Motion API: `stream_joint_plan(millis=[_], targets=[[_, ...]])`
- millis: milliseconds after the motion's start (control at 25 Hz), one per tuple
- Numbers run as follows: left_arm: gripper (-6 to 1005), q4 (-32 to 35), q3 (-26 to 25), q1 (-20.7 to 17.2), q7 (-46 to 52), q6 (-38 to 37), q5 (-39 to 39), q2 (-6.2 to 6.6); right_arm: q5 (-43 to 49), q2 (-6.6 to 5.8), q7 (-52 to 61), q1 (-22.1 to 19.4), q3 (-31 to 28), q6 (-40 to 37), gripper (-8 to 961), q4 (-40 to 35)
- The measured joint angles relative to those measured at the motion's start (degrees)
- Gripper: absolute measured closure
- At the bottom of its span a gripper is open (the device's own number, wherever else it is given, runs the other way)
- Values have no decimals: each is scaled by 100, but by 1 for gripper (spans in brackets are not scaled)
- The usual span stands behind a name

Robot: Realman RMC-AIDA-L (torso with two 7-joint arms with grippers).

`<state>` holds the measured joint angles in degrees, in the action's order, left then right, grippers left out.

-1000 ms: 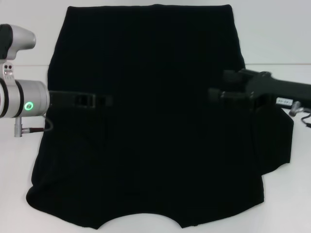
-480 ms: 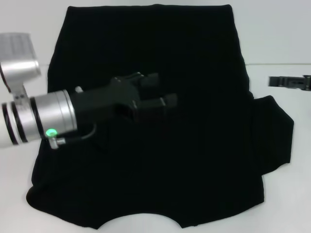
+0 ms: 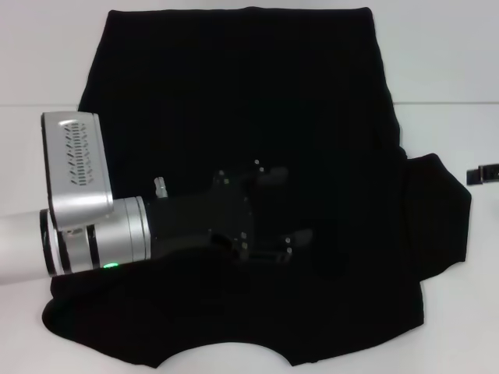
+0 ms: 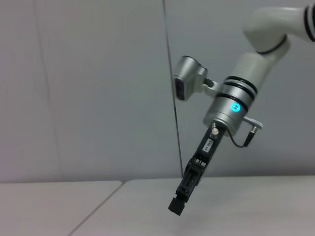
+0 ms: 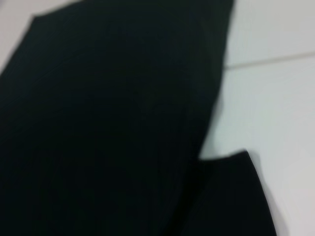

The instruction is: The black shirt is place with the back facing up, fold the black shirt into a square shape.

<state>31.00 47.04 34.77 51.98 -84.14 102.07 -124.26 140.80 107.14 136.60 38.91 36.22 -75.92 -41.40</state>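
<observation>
Head view. We record the black shirt point(image 3: 249, 117) spread flat over the white table point(image 3: 444, 62), covering most of it from the far edge to the near edge, plain side up, with one sleeve point(image 3: 440, 218) sticking out on the robot's right. The left gripper point(image 3: 273, 214) reaches in from the left on its silver arm point(image 3: 78, 234) and hovers over the middle of the shirt, hiding part of the cloth beneath it; black against black, we cannot tell how its jaws stand. The right gripper point(image 3: 483, 175) shows only as a small dark tip at the right edge, over bare table beside the sleeve; its jaws are likewise unreadable here.

Left wrist view. We list the right gripper point(image 4: 176, 205) farther off, hanging from its white and silver arm point(image 4: 234, 103) above the table point(image 4: 246, 206), grey wall panels point(image 4: 88, 88) behind. Whether its jaws are apart or together we cannot tell.

Right wrist view. We note the shirt point(image 5: 113, 123) filling most of the picture, blurred, with the sleeve point(image 5: 231, 196) and bare table point(image 5: 275, 108) alongside.
</observation>
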Motion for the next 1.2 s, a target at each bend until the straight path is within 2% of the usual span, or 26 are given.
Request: stream_joint_plan(millis=[360,960,1200], targets=[[66,-9,25,5,-32,17,13,-1,544,116,200,155,22,21,42,194],[66,-16,34,35,97,146,10,1,579,123,232,190,164,55,41,649],[67,-16,34,35,105,155,6,6,580,170,235,237,213,222,42,804]])
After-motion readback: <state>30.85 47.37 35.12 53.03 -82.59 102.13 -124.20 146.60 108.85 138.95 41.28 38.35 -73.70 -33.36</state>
